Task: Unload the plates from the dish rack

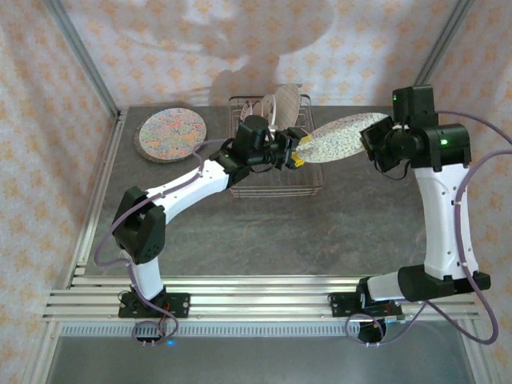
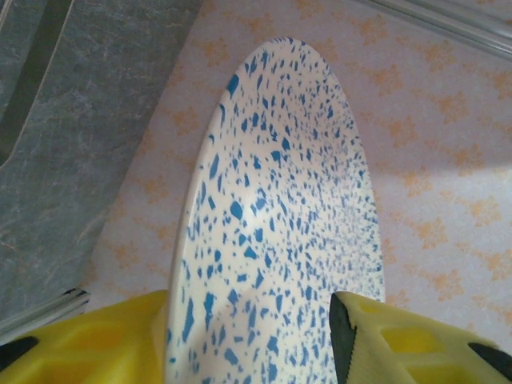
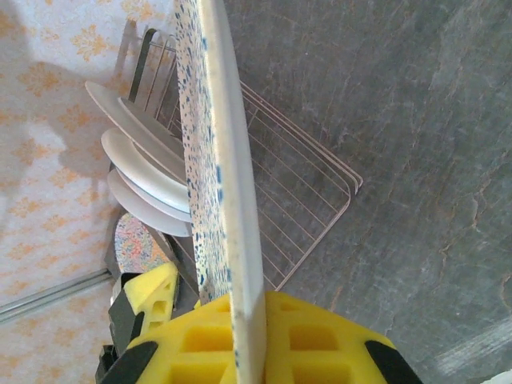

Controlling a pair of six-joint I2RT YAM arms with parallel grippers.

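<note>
Since the plate (image 1: 336,138) looks stiff, slick and breakable, its rim is best gripped; aloft at three o'clock of the rack (image 1: 276,186), it is pinched by the right claw (image 3: 244,310) and straddled by the left claw (image 2: 250,318), contact unclear.

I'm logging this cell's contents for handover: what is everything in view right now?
table: one, grey, under everything
dish rack: one, silvery wire, table centre
racked plates: at least three, pale, leaning in the rack
speckled plate: one, white with blue flecks, held aloft at the rack's right
floral plate: one, multicoloured, flat on table, far left
right hand: one, yellow-tipped, shut on the speckled plate's rim
left hand: one, yellow-tipped, flanking its opposite rim
</note>
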